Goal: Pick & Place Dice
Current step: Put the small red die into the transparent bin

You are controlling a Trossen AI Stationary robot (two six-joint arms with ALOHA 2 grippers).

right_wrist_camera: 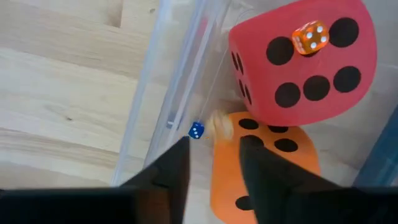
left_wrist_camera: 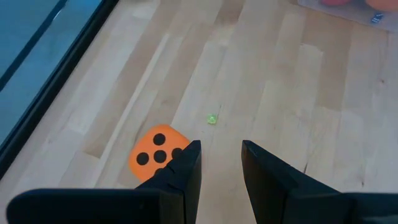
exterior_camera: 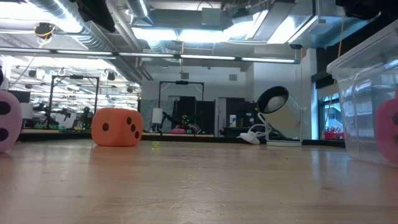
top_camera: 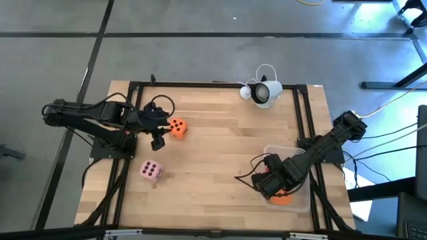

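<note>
One orange die (top_camera: 177, 127) rests on the table in front of my left gripper (top_camera: 158, 138). In the left wrist view the orange die (left_wrist_camera: 157, 155) lies just beside one finger of my left gripper (left_wrist_camera: 221, 158), which is narrowly open and holds nothing. The pale pink die (top_camera: 151, 171) sits on the wood nearer the near edge. My right gripper (right_wrist_camera: 214, 152) is open over the clear bin (top_camera: 301, 199). Inside the bin, the red die (right_wrist_camera: 305, 62) lies against the second orange die (right_wrist_camera: 267, 162).
A white camera-like device with a cable (top_camera: 262, 92) stands at the far edge. A tiny orange die (right_wrist_camera: 310, 37) sits on the red die, and a tiny blue die (right_wrist_camera: 196, 130) lies by the bin wall (right_wrist_camera: 168, 93). A small green speck (left_wrist_camera: 212, 119) lies on the bare wood.
</note>
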